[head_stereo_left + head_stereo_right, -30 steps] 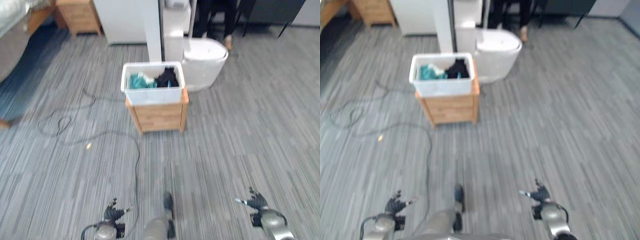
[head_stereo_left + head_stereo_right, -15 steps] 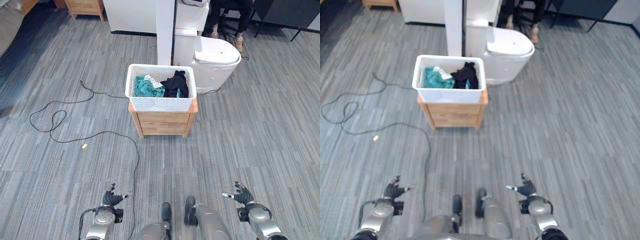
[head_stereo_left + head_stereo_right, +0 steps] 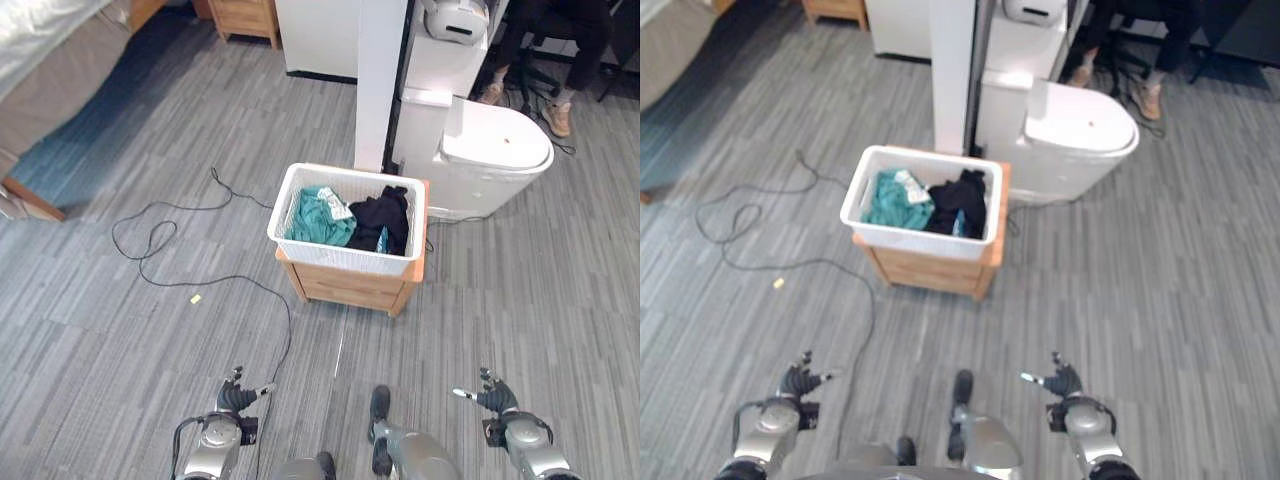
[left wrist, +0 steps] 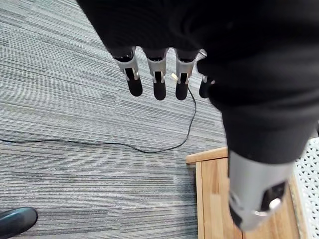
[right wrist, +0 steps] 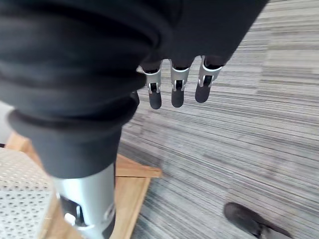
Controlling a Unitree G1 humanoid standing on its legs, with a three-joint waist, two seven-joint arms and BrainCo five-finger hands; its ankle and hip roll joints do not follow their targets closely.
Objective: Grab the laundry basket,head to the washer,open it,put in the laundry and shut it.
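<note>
White basket (image 3: 345, 255), teal cloth (image 3: 318, 218), black cloth (image 3: 382, 220), grey striped carpet (image 3: 120, 330)

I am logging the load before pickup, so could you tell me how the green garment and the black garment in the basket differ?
The green garment is teal and lies toward the robot's left side of the white basket; the black garment is dark and lies toward the right side. The green garment carries a small white patch on top, while the black garment shows none. Both are crumpled, lie side by side inside the basket, and are untouched by either hand.
</note>
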